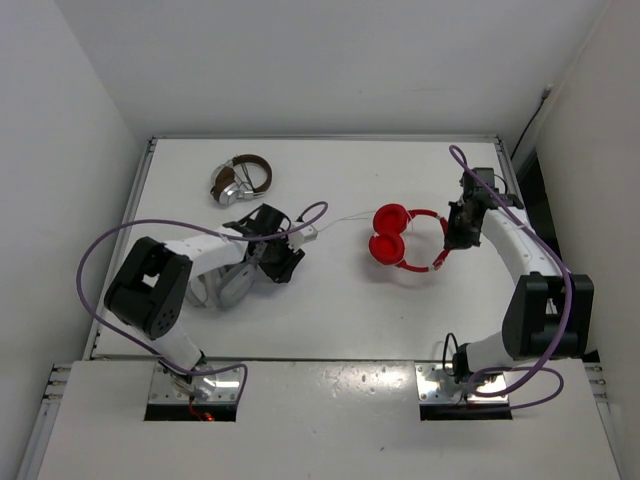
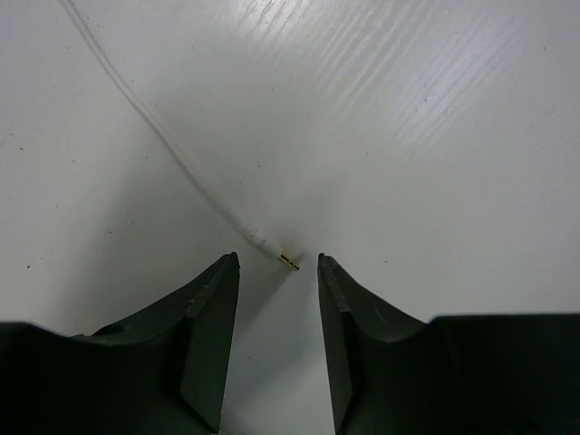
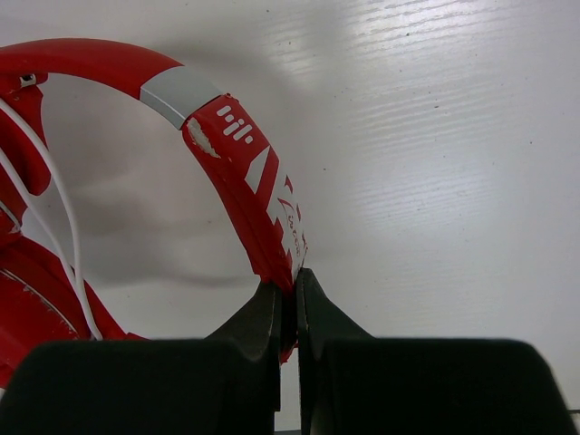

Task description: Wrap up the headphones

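The red headphones (image 1: 395, 240) lie at the table's middle right, ear cups to the left, thin headband (image 3: 237, 172) to the right. My right gripper (image 1: 447, 238) is shut on the headband; in the right wrist view its tips (image 3: 292, 283) pinch the red band. The thin white cable (image 1: 345, 218) runs left from the cups to its plug (image 2: 283, 259). My left gripper (image 1: 300, 238) is open, and the gold-tipped plug lies on the table just beyond its fingertips (image 2: 227, 272), not held.
Brown-and-silver headphones (image 1: 240, 178) lie at the back left. Grey-white headphones (image 1: 222, 285) lie under my left arm. The table's right edge (image 1: 515, 180) is close behind my right gripper.
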Motion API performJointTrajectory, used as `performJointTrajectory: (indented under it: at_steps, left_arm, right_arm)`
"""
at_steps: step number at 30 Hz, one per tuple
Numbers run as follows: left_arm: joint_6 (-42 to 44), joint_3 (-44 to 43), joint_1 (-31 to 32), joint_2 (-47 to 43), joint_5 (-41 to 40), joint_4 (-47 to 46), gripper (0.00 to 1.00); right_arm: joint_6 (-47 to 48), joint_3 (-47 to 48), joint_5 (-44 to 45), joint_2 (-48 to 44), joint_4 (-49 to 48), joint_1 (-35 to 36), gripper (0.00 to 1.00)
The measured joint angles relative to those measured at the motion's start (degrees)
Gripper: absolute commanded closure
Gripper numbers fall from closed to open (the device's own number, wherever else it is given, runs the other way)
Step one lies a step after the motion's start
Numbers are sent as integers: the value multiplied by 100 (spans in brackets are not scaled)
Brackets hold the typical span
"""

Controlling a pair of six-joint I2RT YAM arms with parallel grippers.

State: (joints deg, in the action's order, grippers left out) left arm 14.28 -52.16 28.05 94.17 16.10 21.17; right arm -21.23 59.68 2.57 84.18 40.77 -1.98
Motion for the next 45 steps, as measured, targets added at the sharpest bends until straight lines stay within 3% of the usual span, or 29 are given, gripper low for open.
performJointTrajectory:
  at_steps: [11,12,13,14,16,18,25,33,39,45]
  left_arm:
    - [-1051,-175,407,350,-726,-160,58]
    - [-1108,-210,428,385,-782,-168,61]
    - [-1174,-245,448,417,-822,-186,72]
    - [-1228,-291,452,466,-870,-243,72]
    - [-1333,-361,452,542,-940,-280,91]
    - [-1390,-409,450,603,-951,-363,99]
    - [-1167,-426,455,605,-817,-378,100]
    - [468,-433,1008,70,-48,22,100]
    - [1440,-1226,1399,-118,949,487,100]
    - [1827,-2090,1558,133,1727,706,100]
  right_arm:
    - [0,0,-4,0,-2,-37,100]
    - [0,0,-7,0,-2,-44,100]
    - [0,0,-7,0,-2,-50,100]
    - [0,0,-17,0,-2,-50,100]
    - [0,0,-22,0,-2,-59,100]
    - [0,0,-26,2,-2,-90,100]
    - [-9,0,-15,4,-7,-94,100]
    - [-339,234,72,98,-48,44,100]
    - [-581,557,251,334,-229,387,100]
    - [-662,664,490,568,-299,680,100]
